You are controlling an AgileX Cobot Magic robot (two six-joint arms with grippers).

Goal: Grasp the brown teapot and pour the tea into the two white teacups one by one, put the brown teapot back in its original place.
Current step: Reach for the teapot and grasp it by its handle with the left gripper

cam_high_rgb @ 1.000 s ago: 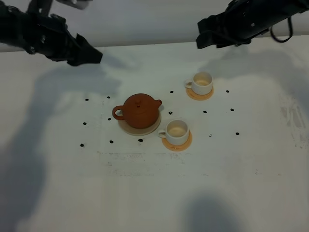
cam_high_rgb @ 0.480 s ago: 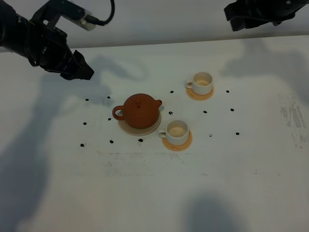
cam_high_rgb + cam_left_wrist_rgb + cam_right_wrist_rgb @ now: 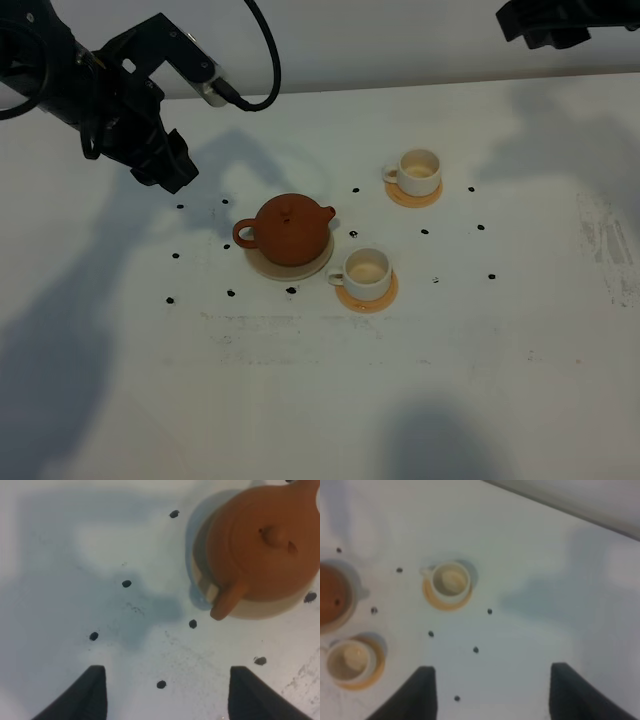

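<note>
High overview, two downward wrist views, brown teapot [image 3: 290,230] in all three

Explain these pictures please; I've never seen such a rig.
It's a robot with two black arms, each ending in a two-finger gripper. One picture looks down from a high camera; the other two come from wrist cameras, so the dark prongs there are fingers. On the white table sit a brown teapot on a beige disc and two white cups on orange coasters, amid black dots. The left gripper hovers open on the teapot's handle side; the right gripper, also open, is up at the far edge. Neither holds anything.
</note>
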